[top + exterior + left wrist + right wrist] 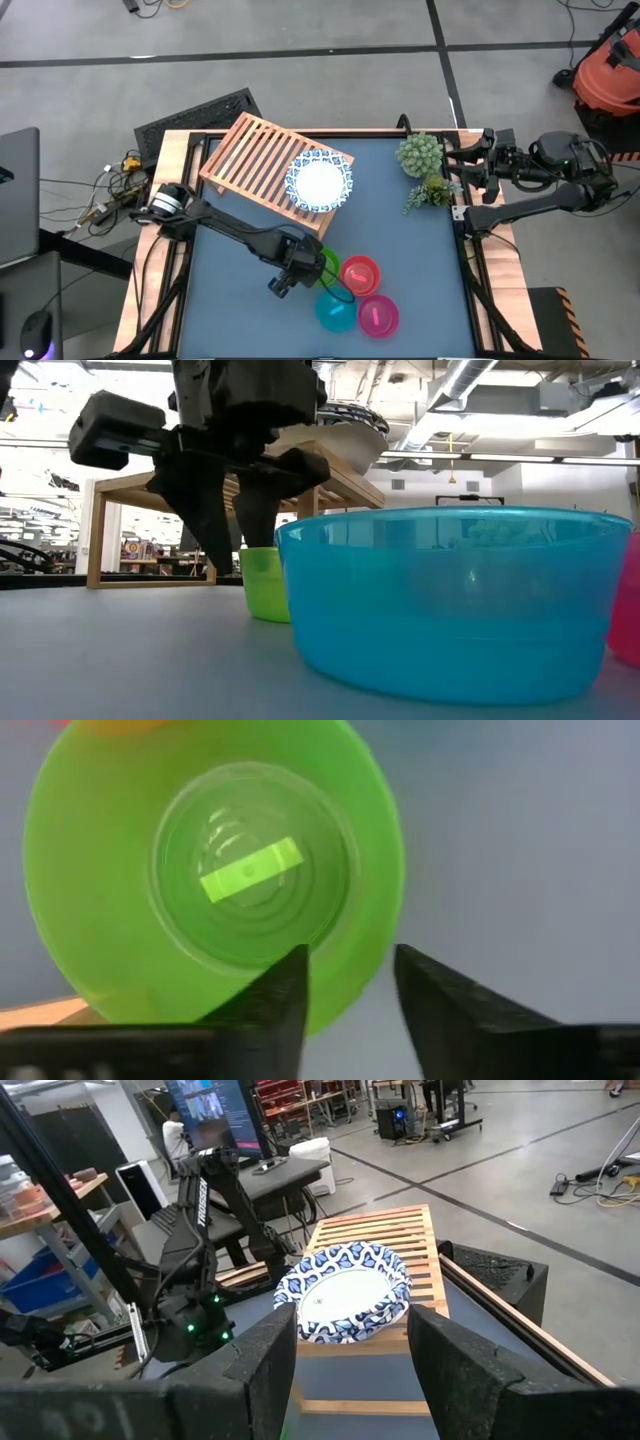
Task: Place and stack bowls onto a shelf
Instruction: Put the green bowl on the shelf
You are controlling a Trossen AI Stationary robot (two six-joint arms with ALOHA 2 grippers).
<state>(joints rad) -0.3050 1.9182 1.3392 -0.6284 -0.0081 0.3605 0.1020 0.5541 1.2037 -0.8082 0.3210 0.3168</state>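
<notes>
Hiding green bowl (328, 264): left tool (283, 283).

Left pincer (287, 283) low mid-table, fingers parted; right pincer (350, 1355) open at table's edge.

- The light is bright and even over the whole table (400, 250), and shadows under the arms are very soft.
- In the low view, long ceiling lamps (520, 458) glow white, and the left gripper (232, 525) in front of them looks almost black.
- The teal bowl (450, 600) beside that gripper is see-through and shines.
- In the left wrist view, the green bowl (215, 870) just past the fingers (275, 1005) looks soft and blurry, with small white glints in its middle.
- In the right wrist view, the near fingers (270, 1355) are blurry.
</notes>
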